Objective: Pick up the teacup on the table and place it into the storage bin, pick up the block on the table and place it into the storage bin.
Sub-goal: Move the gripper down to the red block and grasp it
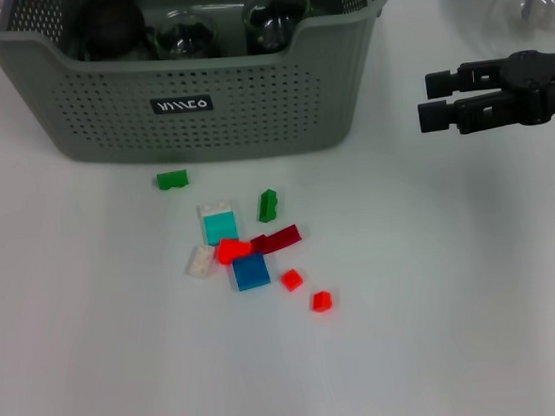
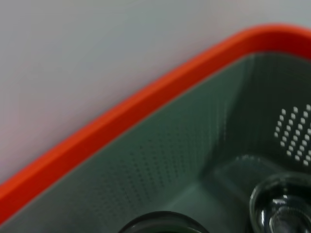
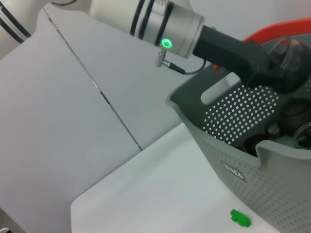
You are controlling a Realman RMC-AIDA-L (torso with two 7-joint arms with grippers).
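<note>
Right claw (image 1: 425,100): I see it hovering over the worktop (image 1: 470,281) right of the bin, fingers spread wide, holding nothing.
Left claw (image 3: 284,68): I see its arm reaching over the bin's far rim; whether it grips anything I cannot tell.
Bin (image 1: 253,115): at the back of the worktop, glassware inside, including a cup (image 1: 184,35).
Blocks: a loose cluster in front of the bin, among them a blue block (image 1: 250,272), a teal block (image 1: 220,227) and a green block (image 1: 172,180) nearest the bin.
</note>
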